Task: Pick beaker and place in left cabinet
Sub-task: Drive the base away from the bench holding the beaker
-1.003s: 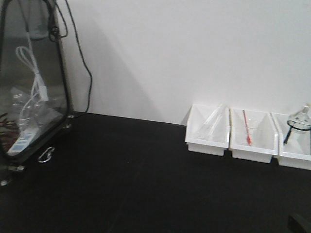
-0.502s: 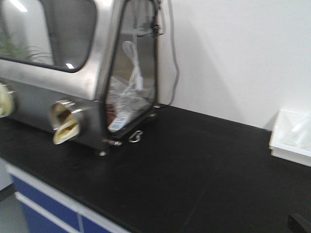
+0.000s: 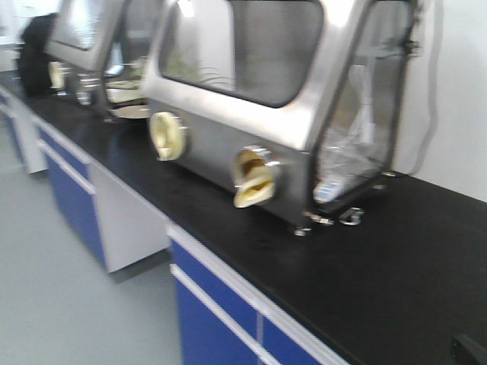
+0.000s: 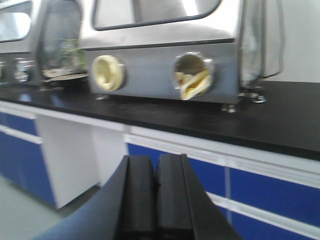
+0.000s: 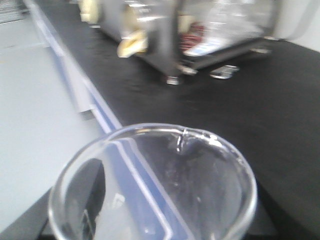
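- Front view, left to right: one grey floor (image 3: 61, 304). One row of blue cupboard fronts (image 3: 213, 319) runs under one long black bench top (image 3: 396, 258). Two steel glove boxes stand on the bench top, the far glove box (image 3: 84, 38) at the left and the near glove box (image 3: 281, 106) at the centre.
- The near glove box has two round ports in its front. The left port (image 3: 169, 135) is closed by a pale cap, and a yellowish glove (image 3: 253, 182) hangs out of the right port.
- Left wrist view: one left gripper (image 4: 156, 200). Its two black fingers (image 4: 137, 200) are pressed flat together with nothing between them, and it points at the bench front.
- Right wrist view: one beaker (image 5: 155, 185), of clear glass and seen from above through its open mouth. It has a round flared rim and a small pouring lip (image 5: 182, 136) on the far side. A whitish patch low on its wall is too blurred to read.
- The beaker fills the foreground just in front of the right gripper (image 5: 150, 220), which grasps it. Only a dark finger shape shows through the glass at the lower left, and the contact itself is blurred.
- The beaker is carried in the air over the front edge of the bench, with the floor to its left and the black top to its right.
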